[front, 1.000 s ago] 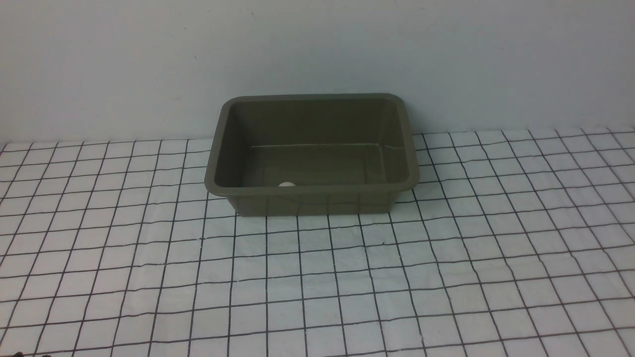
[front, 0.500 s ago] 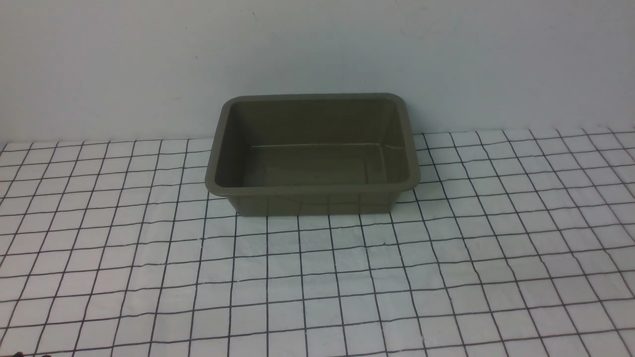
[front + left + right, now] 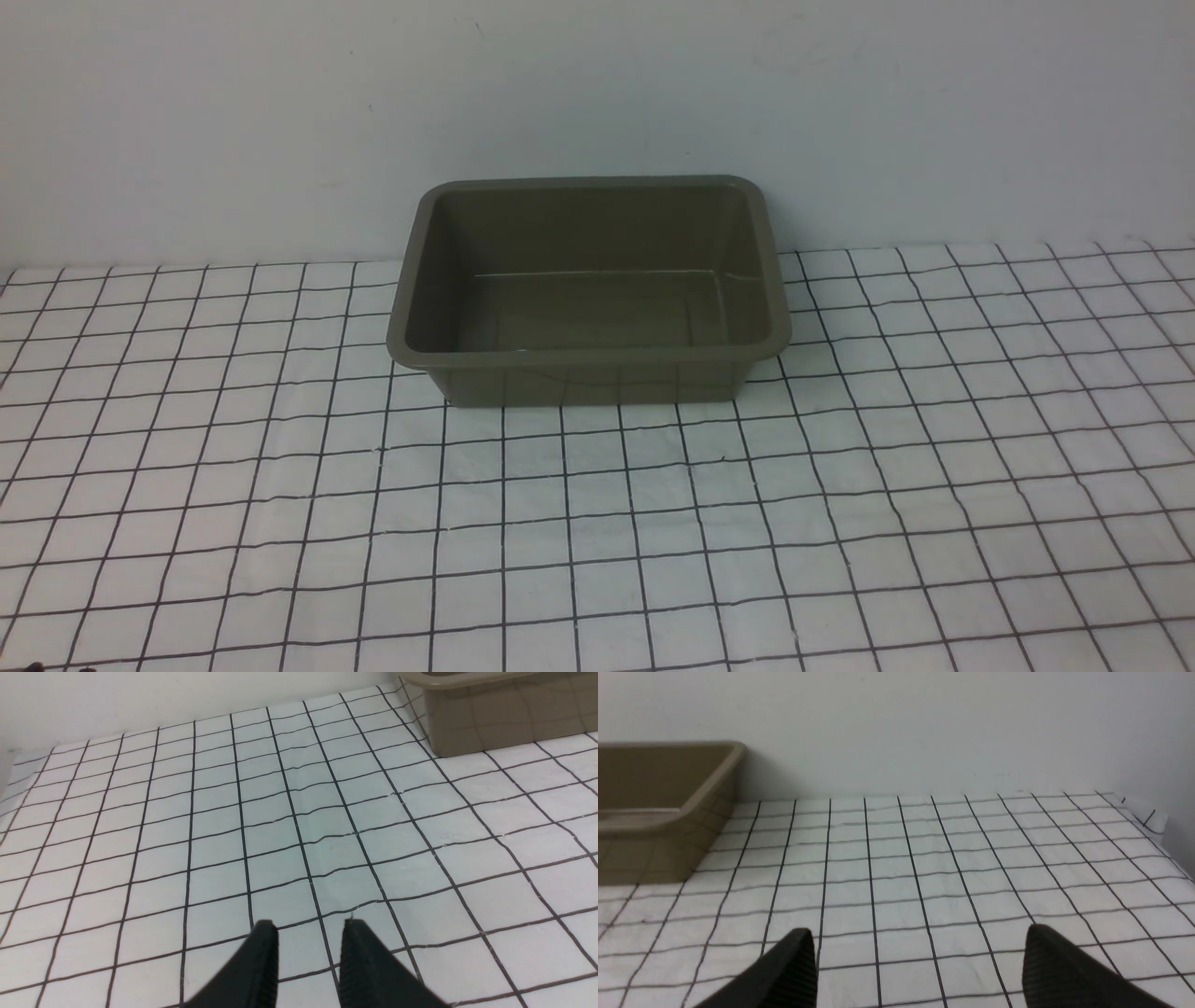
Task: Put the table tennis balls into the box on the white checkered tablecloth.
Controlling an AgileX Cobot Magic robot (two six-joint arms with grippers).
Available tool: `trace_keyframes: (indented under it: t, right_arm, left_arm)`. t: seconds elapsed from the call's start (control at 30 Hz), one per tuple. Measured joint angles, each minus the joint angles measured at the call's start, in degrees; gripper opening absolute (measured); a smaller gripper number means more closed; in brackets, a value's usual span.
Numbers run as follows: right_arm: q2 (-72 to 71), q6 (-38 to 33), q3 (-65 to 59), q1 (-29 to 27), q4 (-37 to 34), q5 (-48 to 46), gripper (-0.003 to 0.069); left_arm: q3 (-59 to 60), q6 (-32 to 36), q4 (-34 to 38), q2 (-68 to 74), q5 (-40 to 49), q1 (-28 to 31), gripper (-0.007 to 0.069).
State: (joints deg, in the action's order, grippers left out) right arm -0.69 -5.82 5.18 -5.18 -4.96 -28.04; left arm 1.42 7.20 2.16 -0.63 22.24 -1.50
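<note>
1. I am looking at my left pincer (image 3: 306, 933) first: it is hovering low over the white checkered tablecloth (image 3: 597, 523), its jaws standing slightly apart with nothing between them.
2. In the middle, the box (image 3: 588, 355) is sitting on the cloth against the back wall, well apart from both pincers.
3. On the right, my right pincer (image 3: 920, 947) is gaping wide and also gripping nothing.
4. I am not finding the table tennis ball anywhere on the cloth. A faint pale sliver was showing earlier just behind the box's near rim in the front view; I am judging that the ball is lying there, hidden by the wall, but I cannot tell for sure.
5. What I am worrying about: if I am wrong, I am declaring the job finished with a ball lying out of sight. A light ball could also be bouncing or rolling inside the box, and any nudge to the box could be wrinkling the cloth.
6. Counting: one box, one cloth, two pincers, no ball clearly showing.
</note>
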Motion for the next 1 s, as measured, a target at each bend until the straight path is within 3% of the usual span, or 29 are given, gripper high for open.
trace_keyframes:
  t: [1.0]
  right_arm:
    - [-0.04, -0.67, -6.02, 0.00, 3.64, 3.54, 0.0536]
  left_arm:
    - [0.00, 0.00, 0.00, 0.00, 0.00, 0.00, 0.0174]
